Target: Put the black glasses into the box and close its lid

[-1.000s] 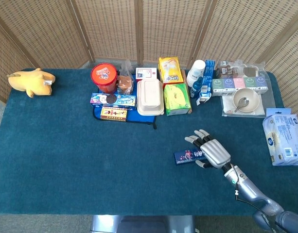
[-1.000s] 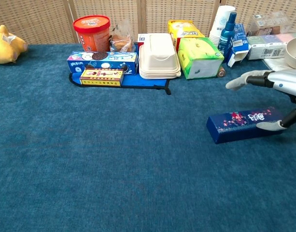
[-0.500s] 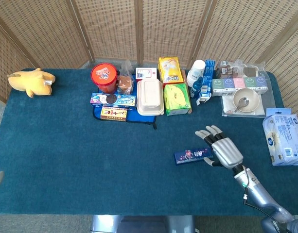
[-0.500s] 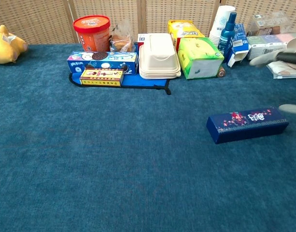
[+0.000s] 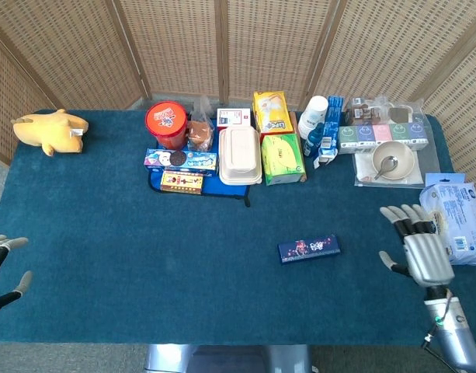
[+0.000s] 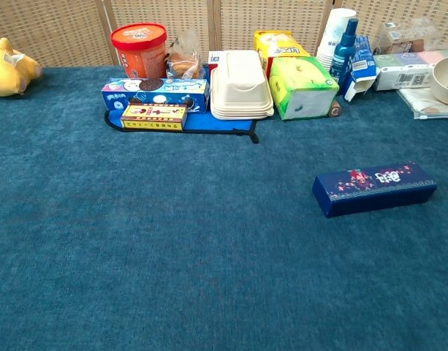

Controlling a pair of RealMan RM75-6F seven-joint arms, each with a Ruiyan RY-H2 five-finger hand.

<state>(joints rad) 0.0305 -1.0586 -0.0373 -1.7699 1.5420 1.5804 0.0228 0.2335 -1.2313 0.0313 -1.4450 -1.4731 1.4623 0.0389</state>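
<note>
The right hand (image 5: 421, 249) has pulled away right of the closed box (image 5: 309, 249), fingers spread and empty, like the left hand (image 5: 1, 263); task looks finished.

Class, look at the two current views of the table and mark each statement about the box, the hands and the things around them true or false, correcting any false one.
1. The dark blue box lies closed on the cloth. True.
2. The right hand grips the box. False: it is off to the box's right, apart from it, fingers spread, holding nothing.
3. The left hand shows at the left edge of the head view. True.
4. The yellow plush toy sits beside the bowl. False: it lies at the far left corner; the bowl is at the far right.
5. A spoon lies in the bowl. True.
6. The chest view shows both hands. False: it shows neither.
</note>
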